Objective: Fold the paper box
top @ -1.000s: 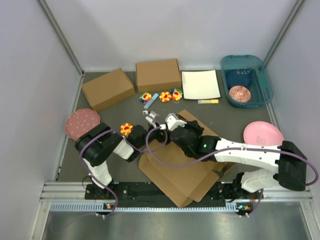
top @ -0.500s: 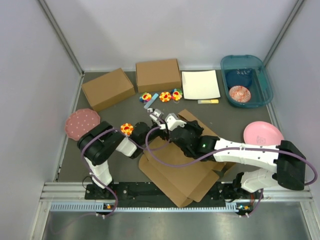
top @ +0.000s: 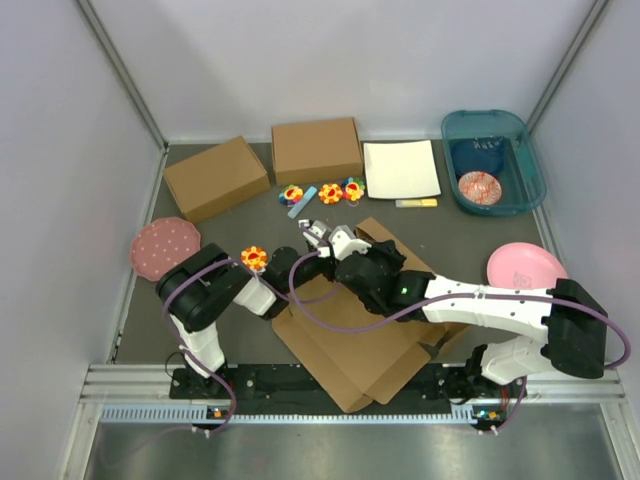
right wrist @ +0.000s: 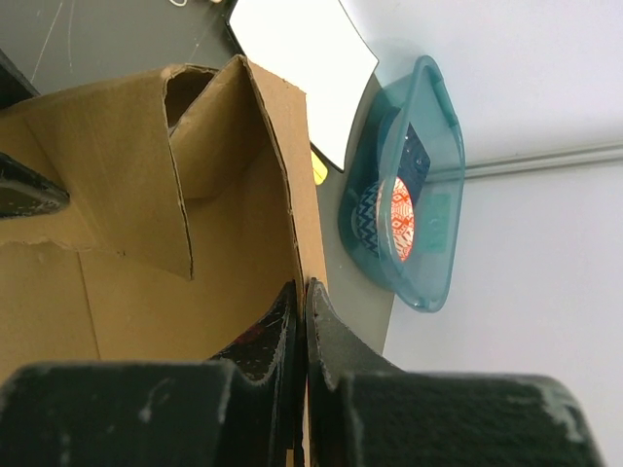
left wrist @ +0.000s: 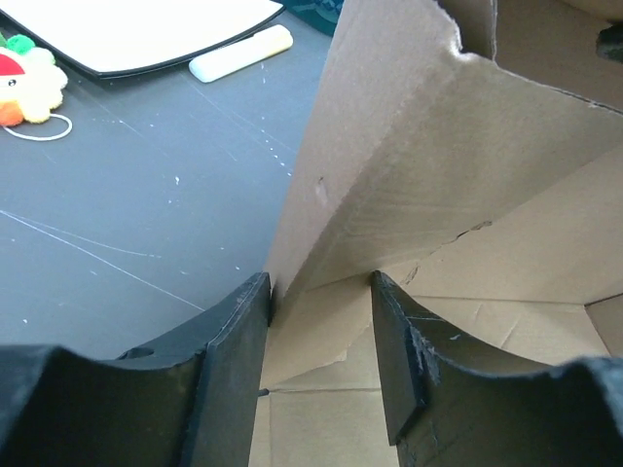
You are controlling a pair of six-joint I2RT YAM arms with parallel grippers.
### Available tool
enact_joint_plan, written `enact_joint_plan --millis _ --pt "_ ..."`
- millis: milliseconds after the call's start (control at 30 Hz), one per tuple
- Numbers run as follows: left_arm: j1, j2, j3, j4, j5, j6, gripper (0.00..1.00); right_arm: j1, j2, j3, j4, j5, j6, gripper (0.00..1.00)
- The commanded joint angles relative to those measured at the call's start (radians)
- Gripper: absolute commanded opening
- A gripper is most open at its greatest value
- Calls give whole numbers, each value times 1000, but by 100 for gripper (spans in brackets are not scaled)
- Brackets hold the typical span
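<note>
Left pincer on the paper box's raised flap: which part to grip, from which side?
Grip the upright flap of the paper box low on its free edge, coming in edge-on from the left arm's side, one finger per face. It is a thin standing sheet, and that edge sits between the open left pincer fingers. The right pincer pinches the adjoining wall.

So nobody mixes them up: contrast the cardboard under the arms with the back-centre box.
The paper box is a mostly flat sheet with flaps raised; the back box is closed and assembled. The paper box spreads wider than the back box. Both are plain brown cardboard.
</note>
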Motion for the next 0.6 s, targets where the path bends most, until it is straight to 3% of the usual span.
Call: enact_joint_plan --millis 0,67,200,567 --pt "8 -27 -4 386 -104 52 54 31 69 -34 -38 -324 133 0" --pt "8 -32 4 386 -112 55 76 31 68 -34 -38 -329 133 0" --pt "8 -40 22 386 -127 70 89 31 61 -36 -38 -334 133 0" --pt "11 -67 74 386 -40 35 96 31 55 -43 -40 -343 135 0"
